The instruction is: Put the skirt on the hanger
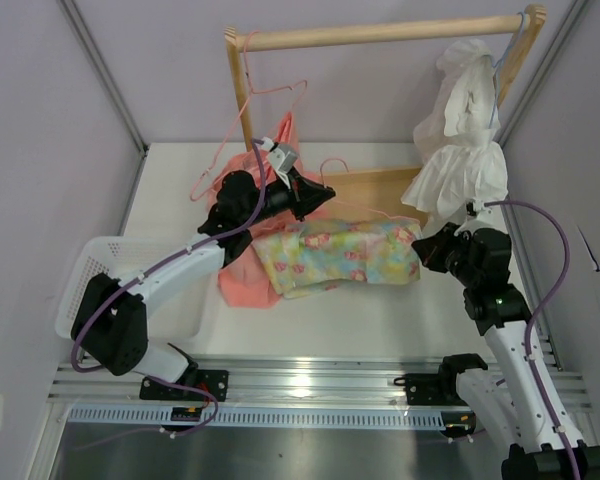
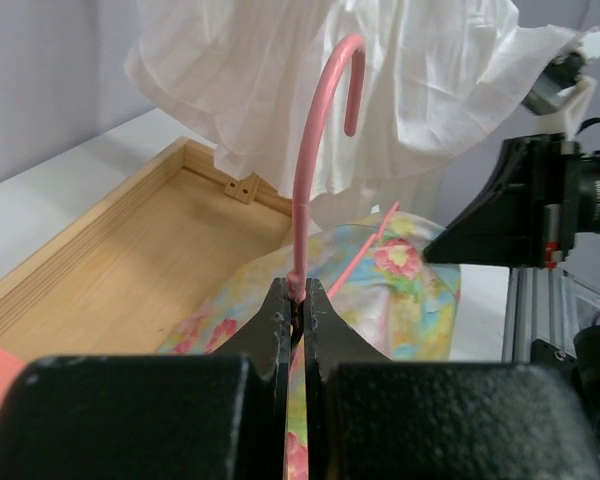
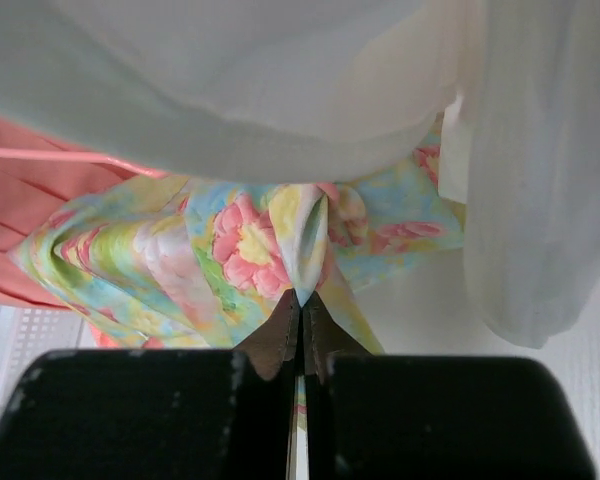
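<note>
Showing only hook, stem and one thin arm, the hanger (image 2: 300, 220) was otherwise hidden behind the left gripper (image 2: 296, 298), which was clamped on the stem's base, the hook rising above the fingers. Right gripper (image 3: 300, 300) pinched a fold of the skirt (image 3: 240, 250) at its tips. Skirt hung above the table, reaching toward the right edge. White garment (image 3: 280, 90) blocked the top of the right wrist view.
</note>
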You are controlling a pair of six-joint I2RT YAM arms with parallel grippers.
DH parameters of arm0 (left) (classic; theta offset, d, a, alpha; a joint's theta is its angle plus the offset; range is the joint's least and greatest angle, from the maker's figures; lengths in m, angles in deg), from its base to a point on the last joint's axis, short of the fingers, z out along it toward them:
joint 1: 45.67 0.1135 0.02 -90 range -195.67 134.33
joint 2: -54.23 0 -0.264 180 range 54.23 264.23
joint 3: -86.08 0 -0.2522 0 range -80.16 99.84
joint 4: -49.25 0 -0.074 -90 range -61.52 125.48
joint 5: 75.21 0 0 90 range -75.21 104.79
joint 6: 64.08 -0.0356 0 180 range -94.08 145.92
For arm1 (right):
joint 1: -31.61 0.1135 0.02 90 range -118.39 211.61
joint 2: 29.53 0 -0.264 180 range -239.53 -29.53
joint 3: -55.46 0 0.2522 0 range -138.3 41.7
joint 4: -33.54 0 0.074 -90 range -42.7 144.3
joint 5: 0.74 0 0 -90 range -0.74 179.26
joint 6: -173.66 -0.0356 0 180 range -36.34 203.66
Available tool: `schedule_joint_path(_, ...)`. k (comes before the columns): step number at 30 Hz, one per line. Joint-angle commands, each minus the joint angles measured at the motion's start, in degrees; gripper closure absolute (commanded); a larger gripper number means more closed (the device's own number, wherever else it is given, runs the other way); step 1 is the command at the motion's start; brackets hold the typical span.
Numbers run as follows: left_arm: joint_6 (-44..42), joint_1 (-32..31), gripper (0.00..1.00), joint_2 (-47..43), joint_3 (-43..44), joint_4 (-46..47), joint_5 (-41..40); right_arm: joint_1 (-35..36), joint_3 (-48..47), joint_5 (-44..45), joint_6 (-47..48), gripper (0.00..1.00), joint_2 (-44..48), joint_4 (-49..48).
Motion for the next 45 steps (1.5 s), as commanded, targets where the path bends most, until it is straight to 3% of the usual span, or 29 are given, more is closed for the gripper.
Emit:
schedule_joint_path(1,0.30,1.50,1.00,-1.95,3.29,1.97,-5.75,-1.03,-5.32,4.10,1.55,1.00,2.05,4.01)
schedule_joint_path(5,0.65,2.29,1.00,-0.89,3.46,2.84,-6.82,-3.31,-6.13,5.17,2.16,1.00,3.02,7.35)
schedule_joint_path(14,-0.05,2.03,1.00,-1.33,6.53,2.77,-0.76,-5.95,-5.16,4.28,2.34,0.96,0.03,8.59)
schedule_joint_path(17,-1.45,1.33,1.00,-2.12,7.85,0.57,0.65,-5.95,-5.42,4.99,2.52,0.88,-0.76,8.59)
schedule_joint_path(18,-2.85,0.89,1.00,-2.38,7.95,-1.18,1.09,-5.95,-5.60,4.90,2.43,0.79,-0.93,8.42)
schedule_joint_path(20,-4.26,-0.24,1.00,-3.87,7.95,-2.77,-0.39,-5.95,-5.86,4.99,2.34,0.78,-1.55,8.06)
schedule_joint_path(23,-5.41,-0.86,1.00,-5.89,8.03,-5.50,-2.33,-5.95,-6.83,5.34,2.17,0.60,-2.34,8.32)
schedule_joint_path(24,-6.11,-1.04,1.00,-6.51,8.03,-6.98,-3.73,-5.95,-7.18,5.17,2.25,0.50,-2.17,8.33)
schedule_joint_path(27,-7.34,-1.57,1.00,-8.62,8.73,-9.36,-4.36,-5.95,-8.14,3.50,1.90,0.42,-1.20,8.06)
schedule_joint_path(33,-8.93,-2.89,1.00,-9.50,11.46,-13.67,-5.76,-5.61,-10.43,-1.69,-0.64,0.41,-0.49,6.92)
schedule_joint_path(37,-10.50,-6.39,1.00,-9.85,16.02,-16.93,-8.75,-3.41,-12.71,0.76,-1.26,0.42,-0.23,8.23)
schedule_joint_path(45,-15.08,-12.38,1.00,-7.31,28.59,-32.74,-27.29,-2.79,-20.01,4.46,-2.23,0.45,-2.08,12.98)
